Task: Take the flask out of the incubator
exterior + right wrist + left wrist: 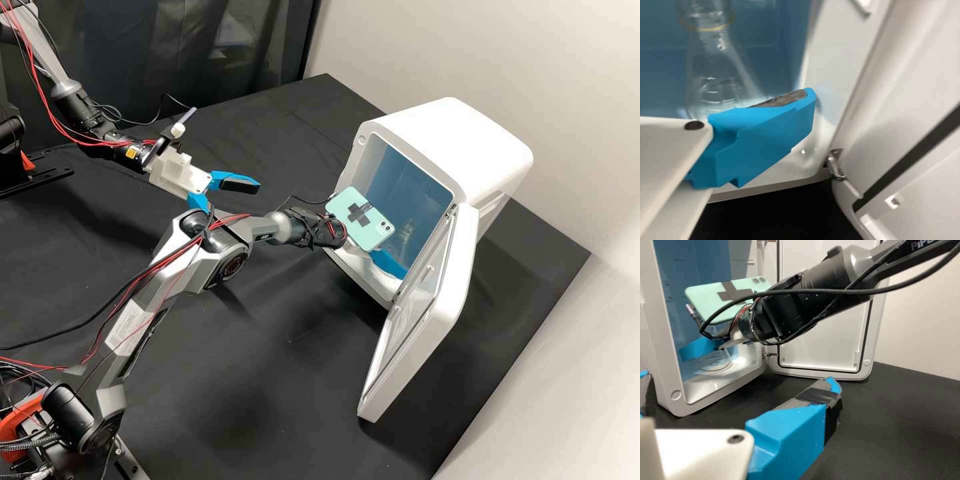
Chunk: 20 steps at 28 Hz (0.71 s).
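At centre right of the high view, the right gripper, set low inside the open incubator, near its floor. Width of the grip: open, but just how far, cannot tell (hidden mostly behind a mint-green phone strapped flat over the wrist, black tape crossed on its back). Just beside it, in the right wrist view, the flask: clear glass, cone-shaped with a narrow neck, upright on the white floor of the chamber against the blue back wall; touching the gripper or just apart, not to be told. Behind the gripper, the dark grey right arm, stretched from the lower left corner of the high view across the bench toward the chamber, red and black cables along it. In the upper left of the high view, above that arm's elbow, the left gripper, raised off the bench and well apart from the incubator, spread wide and holding nothing. At the right of the high view, on the black bench, the incubator itself: a white box with rounded corners, blue inside. Wide open toward the lower right of the frame, its door, inner face pale with a dark seal round the edge.
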Available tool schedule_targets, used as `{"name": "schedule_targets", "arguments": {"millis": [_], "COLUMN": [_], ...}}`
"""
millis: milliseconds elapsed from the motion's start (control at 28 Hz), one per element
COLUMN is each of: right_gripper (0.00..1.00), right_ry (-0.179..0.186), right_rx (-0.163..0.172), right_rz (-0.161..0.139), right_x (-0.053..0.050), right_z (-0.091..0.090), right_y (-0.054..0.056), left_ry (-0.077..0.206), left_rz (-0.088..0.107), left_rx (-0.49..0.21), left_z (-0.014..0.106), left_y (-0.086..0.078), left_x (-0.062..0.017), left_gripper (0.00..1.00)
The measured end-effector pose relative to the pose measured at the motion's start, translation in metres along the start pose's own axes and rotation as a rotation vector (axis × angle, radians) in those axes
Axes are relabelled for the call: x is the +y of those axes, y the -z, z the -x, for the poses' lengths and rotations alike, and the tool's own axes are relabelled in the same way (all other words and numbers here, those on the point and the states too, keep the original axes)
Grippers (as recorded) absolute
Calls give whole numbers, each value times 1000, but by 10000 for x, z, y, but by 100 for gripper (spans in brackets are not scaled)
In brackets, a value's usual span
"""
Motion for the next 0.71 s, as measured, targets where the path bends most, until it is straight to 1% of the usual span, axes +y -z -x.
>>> {"name": "schedule_targets", "arguments": {"millis": [71,214,250,321,357,392,464,535,713], "right_gripper": [100,100,100,100,100,100,100,100,100], "right_ry": [-6,-14,-14,-11,-10,-9,-6,2,10], "right_rx": [10,17,17,11,10,9,7,6,8], "right_rz": [-11,-2,-6,5,16,14,29,46,50], "right_x": [27,41,43,26,23,27,21,-9,-47], "right_z": [-17,-81,-94,-138,-154,-169,-205,-220,-211], "right_y": [38,96,106,113,120,135,153,168,191], "left_ry": [0,0,0,0,0,1,3,3,2], "left_rz": [0,0,0,0,0,-1,-1,-1,-1], "left_rx": [0,0,0,-1,-1,-4,-9,-8,-9], "left_z": [0,0,0,0,0,1,1,1,0], "left_y": [0,0,0,-3,-3,-14,-29,-28,-29], "left_x": [0,0,0,-1,-1,-5,-10,-9,-7], "left_gripper": [100,100,100,100,100,100,100,100,100]}}
